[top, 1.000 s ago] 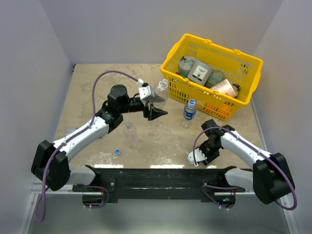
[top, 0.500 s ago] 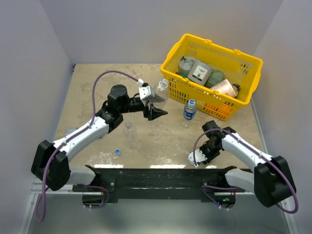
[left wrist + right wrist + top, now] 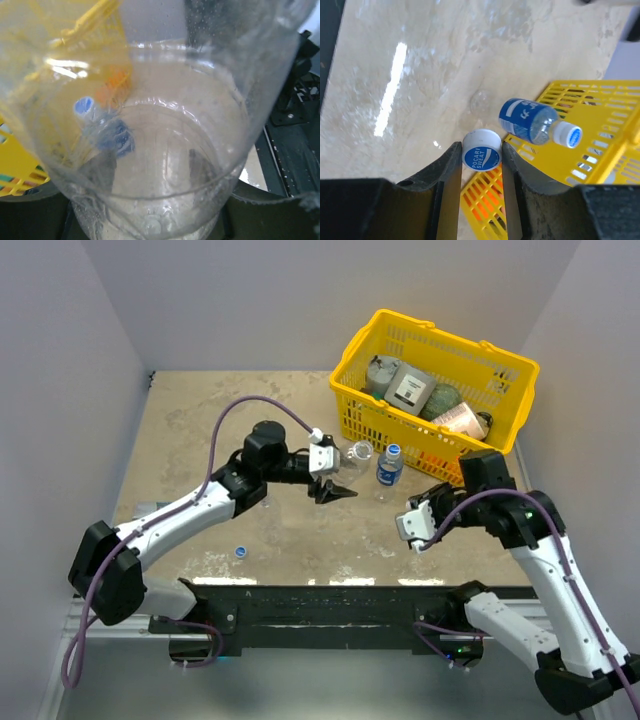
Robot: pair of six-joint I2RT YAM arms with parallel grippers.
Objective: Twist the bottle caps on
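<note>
Beside the yellow basket [image 3: 370, 425]: labelled bottle [image 3: 389, 470], upright, capped.
Left gripper [image 3: 338, 482]: clamped on a clear bottle [image 3: 357, 453] — close to the labelled one.
Right gripper [image 3: 481, 149]: pinching a blue cap [image 3: 481, 157].
Near edge: loose cap [image 3: 240, 551].

The right pincer [image 3: 481, 150] has black fingers [image 3: 445, 172]. Between them we see a cap [image 3: 481, 156], blue-faced with white lettering and a white rim. Just beyond it, the labelled bottle [image 3: 525, 119] wears dark blue with white print. The basket [image 3: 600, 125] is yellow lattice. The left pincer [image 3: 335, 490] holds a colourless clear bottle [image 3: 165, 165]. The table [image 3: 420, 75] is mottled beige.
</note>
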